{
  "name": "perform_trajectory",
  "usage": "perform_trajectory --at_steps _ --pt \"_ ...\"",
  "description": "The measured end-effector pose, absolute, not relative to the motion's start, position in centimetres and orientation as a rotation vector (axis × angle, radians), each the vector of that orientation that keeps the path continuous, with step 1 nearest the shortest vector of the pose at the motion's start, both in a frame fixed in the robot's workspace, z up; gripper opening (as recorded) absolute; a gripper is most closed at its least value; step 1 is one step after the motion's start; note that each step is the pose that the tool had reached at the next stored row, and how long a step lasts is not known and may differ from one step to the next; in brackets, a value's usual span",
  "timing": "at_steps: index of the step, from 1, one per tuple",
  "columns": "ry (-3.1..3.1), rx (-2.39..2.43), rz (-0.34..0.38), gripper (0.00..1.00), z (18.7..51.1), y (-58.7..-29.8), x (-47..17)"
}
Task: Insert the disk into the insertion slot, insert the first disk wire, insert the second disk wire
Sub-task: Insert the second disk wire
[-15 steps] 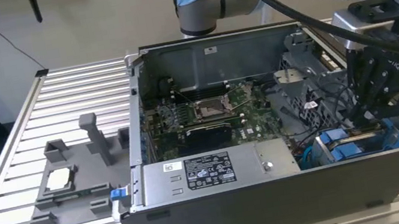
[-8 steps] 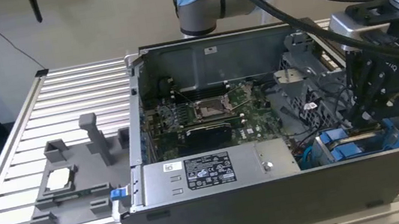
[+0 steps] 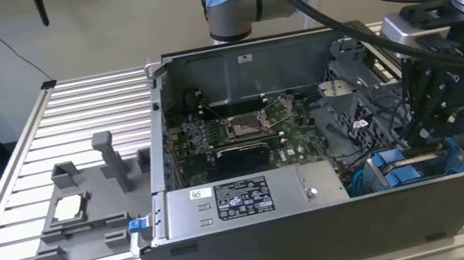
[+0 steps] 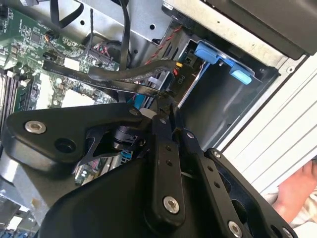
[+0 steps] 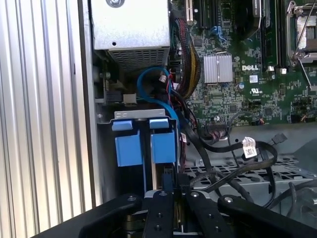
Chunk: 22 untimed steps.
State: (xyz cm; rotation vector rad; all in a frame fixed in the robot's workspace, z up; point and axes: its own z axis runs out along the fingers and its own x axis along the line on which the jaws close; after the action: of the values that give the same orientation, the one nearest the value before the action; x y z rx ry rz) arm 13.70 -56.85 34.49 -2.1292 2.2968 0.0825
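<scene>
1. Down at the drive bay, in the corner of the open computer case [image 3: 343, 224] on the exterior view's right, my gripper [image 3: 429, 143] hangs just over the blue carriers.
2. My fingers [image 5: 163, 196] are drawn close together, pinching a thin dark wire [image 4: 119, 74] at its connector.
3. The disk [image 5: 163, 146] sits upright in its slot, blue carrier tabs showing, beside a second blue carrier [image 5: 128, 148].
4. A person's hand [image 4: 297, 191] rests outside the case.

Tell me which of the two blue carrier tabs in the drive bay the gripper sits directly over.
In the first wrist view, the blue tab nearer the motherboard; the gripper lines up with it, while the other tab lies toward the case wall.
</scene>
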Motion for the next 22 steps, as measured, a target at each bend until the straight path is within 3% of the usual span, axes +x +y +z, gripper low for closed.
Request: perform_trajectory --at_steps 22 --pt "2.322 -2.108 0.089 0.16 33.61 -56.85 13.87"
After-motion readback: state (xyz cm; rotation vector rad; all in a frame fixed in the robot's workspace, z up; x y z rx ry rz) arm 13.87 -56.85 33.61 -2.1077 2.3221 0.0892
